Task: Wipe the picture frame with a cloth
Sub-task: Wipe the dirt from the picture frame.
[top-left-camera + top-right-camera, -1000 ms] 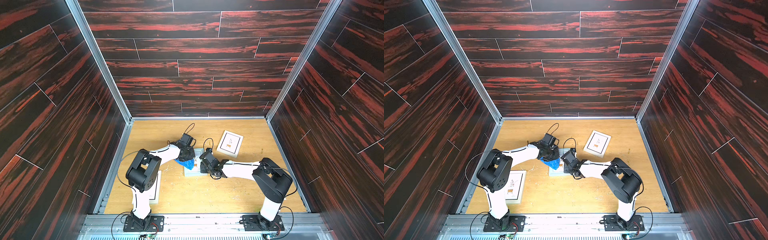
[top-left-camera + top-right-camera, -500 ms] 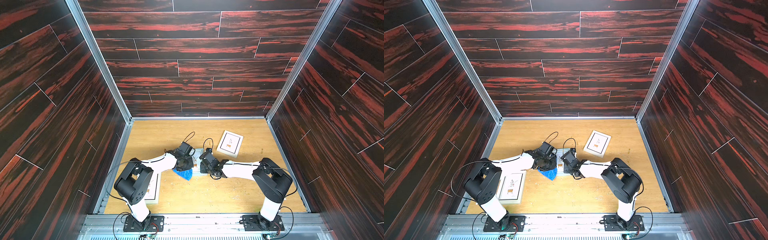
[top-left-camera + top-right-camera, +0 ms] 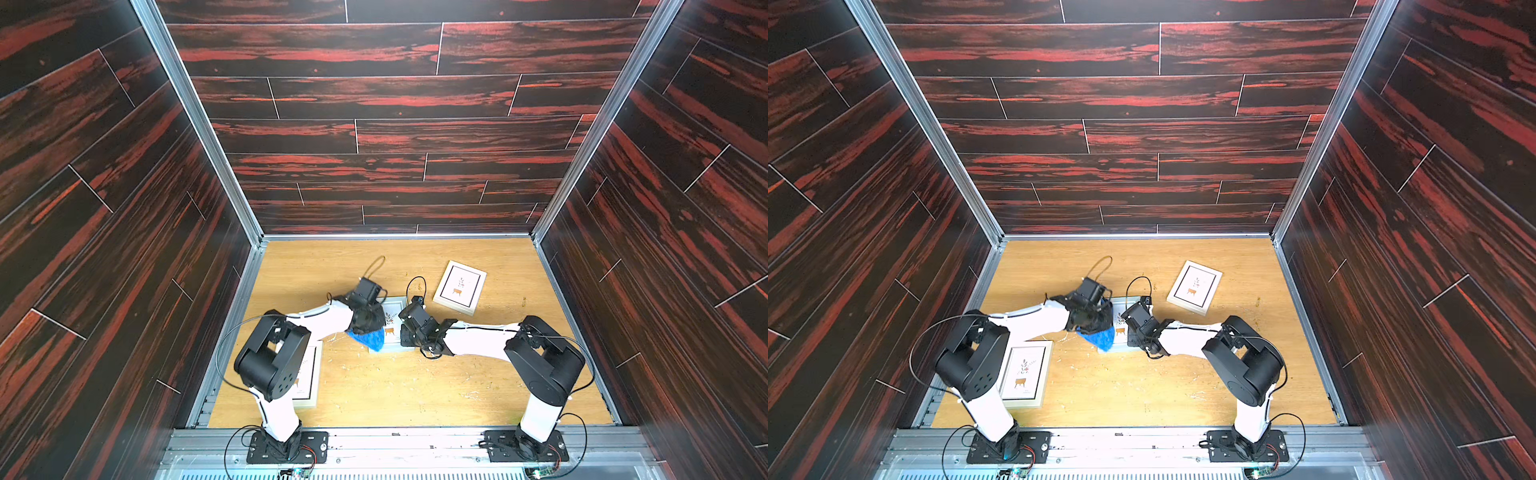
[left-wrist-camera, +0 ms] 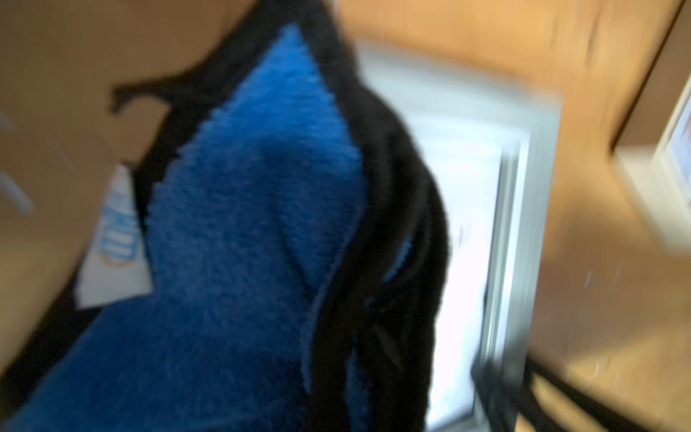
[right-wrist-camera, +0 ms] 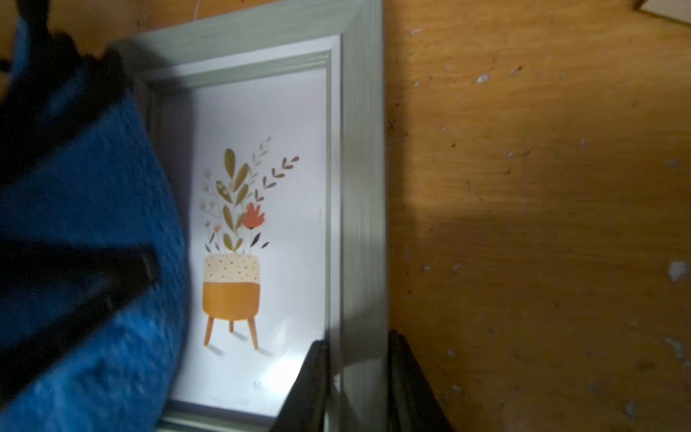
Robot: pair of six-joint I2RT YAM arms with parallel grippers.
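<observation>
We see the left gripper (image 3: pixel 366 325) closed on the cloth (image 3: pixel 370 338). Its fingers are buried in the bunched blue pile and black edging, which fill most of the left wrist view (image 4: pixel 243 224). In both top views the cloth hangs from that gripper over the left side of the picture frame (image 3: pixel 394 328), with its lower tip at the frame's near left corner. We cannot tell whether the fabric presses on the glass or sits just above it. The frame lies flat near the middle of the table (image 3: pixel 395 386), grey-green, with a print of a plant in an orange pot on legs. The right gripper (image 5: pixel 359 377) clamps the frame's opposite side rail, its dark fingers (image 5: pixel 310 392) set one on each side of the moulding. A second frame (image 3: pixel 459 286) lies farther back to the right, well apart. A third frame (image 3: pixel 1023 374) lies near the front, beside the left arm (image 3: pixel 976 365).
</observation>
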